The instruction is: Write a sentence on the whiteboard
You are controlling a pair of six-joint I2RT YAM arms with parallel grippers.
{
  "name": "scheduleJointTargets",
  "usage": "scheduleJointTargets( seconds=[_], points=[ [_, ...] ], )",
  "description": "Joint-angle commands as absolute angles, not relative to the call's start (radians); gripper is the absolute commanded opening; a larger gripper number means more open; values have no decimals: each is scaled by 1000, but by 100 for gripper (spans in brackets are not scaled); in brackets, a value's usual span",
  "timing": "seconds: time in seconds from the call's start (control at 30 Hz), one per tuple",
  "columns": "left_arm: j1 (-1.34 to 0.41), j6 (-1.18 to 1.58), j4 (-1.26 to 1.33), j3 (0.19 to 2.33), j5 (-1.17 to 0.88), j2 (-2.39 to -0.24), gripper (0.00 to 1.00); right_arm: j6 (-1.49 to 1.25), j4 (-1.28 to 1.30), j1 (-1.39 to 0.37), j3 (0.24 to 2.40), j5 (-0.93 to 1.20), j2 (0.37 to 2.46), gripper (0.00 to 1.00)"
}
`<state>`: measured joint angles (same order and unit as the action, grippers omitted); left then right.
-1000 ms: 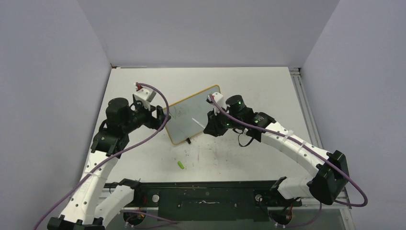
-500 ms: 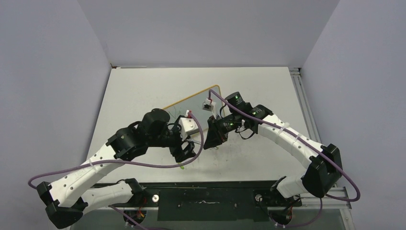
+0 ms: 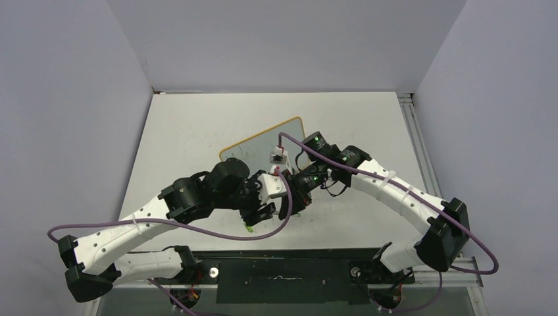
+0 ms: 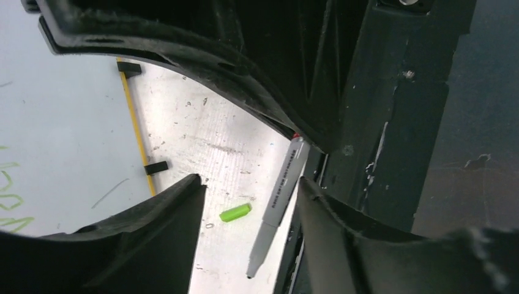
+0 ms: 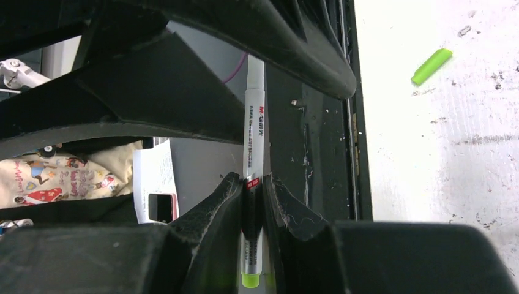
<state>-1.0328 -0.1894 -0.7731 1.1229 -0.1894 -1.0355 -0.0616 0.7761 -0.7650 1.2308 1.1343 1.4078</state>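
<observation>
While the right fingers clamp the marker, the left fingers stand apart, seemingly straddling its tip; the whiteboard rests on the bench, just far of both; a green cap lies nearer.

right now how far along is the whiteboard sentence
Done: green writing shows on the whiteboard. In hand: the right end effector grips the uncapped marker off the board; the left end effector hangs open above the green cap. Left: probably closing the left end effector on the marker and writing the rest of the sentence.
</observation>
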Motion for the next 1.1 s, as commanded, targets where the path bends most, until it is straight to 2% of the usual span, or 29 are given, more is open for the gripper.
scheduleJointTargets(
  seconds=[0.0, 0.23, 0.37, 0.47, 0.57, 0.63, 0.73, 0.9, 1.07],
  points=[
    [-1042, -201, -741, 1141, -174, -1032, 47, -9, 789, -774, 1286, 1172, 1416, 5],
    [-1079, -190, -779, 1153, -192, -1054, 35, -9, 779, -772, 1290, 1184, 1408, 5],
    [-1116, -176, -784, 1158, -174, -1066, 14, -23, 765, -768, 1286, 1157, 1406, 5],
    [-1131, -157, -775, 1141, -153, -1058, 0, -81, 711, -733, 1262, 1121, 1385, 12],
    [-1132, -125, -738, 1102, -118, -1031, 0, -201, 575, -662, 1197, 1113, 1327, 24],
    [-1132, -97, -681, 1056, -111, -1000, 0, -270, 485, -611, 1145, 1116, 1294, 39],
    [-1129, -54, -611, 1012, -107, -964, 0, -338, 393, -567, 1092, 1102, 1260, 53],
    [-1103, -6, -552, 985, -126, -947, 0, -462, 229, -567, 1008, 1062, 1192, 63],
    [-1032, 43, -464, 932, -221, -904, 0, -611, 44, -573, 909, 1113, 1148, 65]
  ],
)
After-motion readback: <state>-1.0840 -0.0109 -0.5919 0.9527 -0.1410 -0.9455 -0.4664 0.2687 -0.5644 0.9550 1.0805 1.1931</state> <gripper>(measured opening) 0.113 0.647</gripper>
